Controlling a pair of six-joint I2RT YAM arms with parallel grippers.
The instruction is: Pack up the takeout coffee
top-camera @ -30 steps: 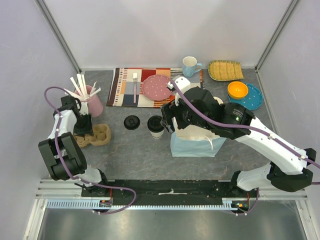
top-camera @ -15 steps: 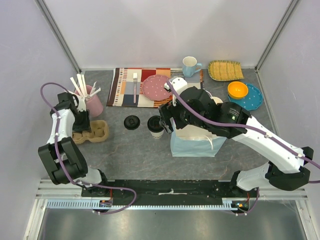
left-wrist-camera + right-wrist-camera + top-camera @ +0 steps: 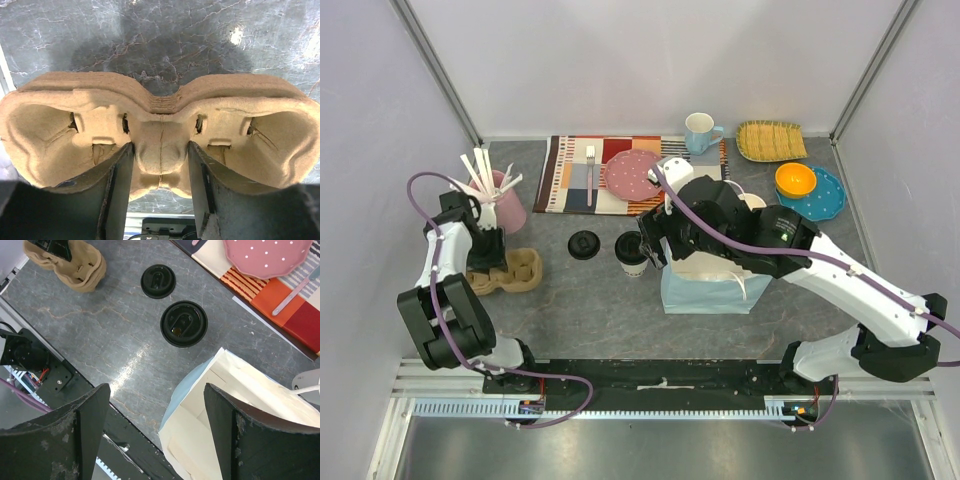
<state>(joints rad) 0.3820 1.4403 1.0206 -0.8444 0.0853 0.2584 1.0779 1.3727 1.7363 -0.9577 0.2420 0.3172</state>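
Note:
The takeout coffee cup (image 3: 632, 254) stands on the grey table with a black lid on it; from above in the right wrist view it shows as a round black lid (image 3: 183, 323). A second loose black lid (image 3: 584, 244) lies to its left, also in the right wrist view (image 3: 158, 281). My right gripper (image 3: 653, 243) is open and empty, hovering over the edge of the open light blue paper bag (image 3: 705, 292), its mouth in the right wrist view (image 3: 240, 405). My left gripper (image 3: 486, 252) is half open around the middle post of the brown pulp cup carrier (image 3: 160, 115).
A pink holder with white stirrers (image 3: 500, 200) stands behind the carrier (image 3: 515, 270). At the back lie a striped placemat (image 3: 570, 175) with a fork and pink plate (image 3: 632, 172), a blue mug (image 3: 700, 132), a woven tray (image 3: 770, 140) and an orange bowl (image 3: 795, 180) on a blue plate.
The left gripper shifted the carrier slightly left, then back right, and it now sits flatter. The right gripper barely moved and has stayed open.

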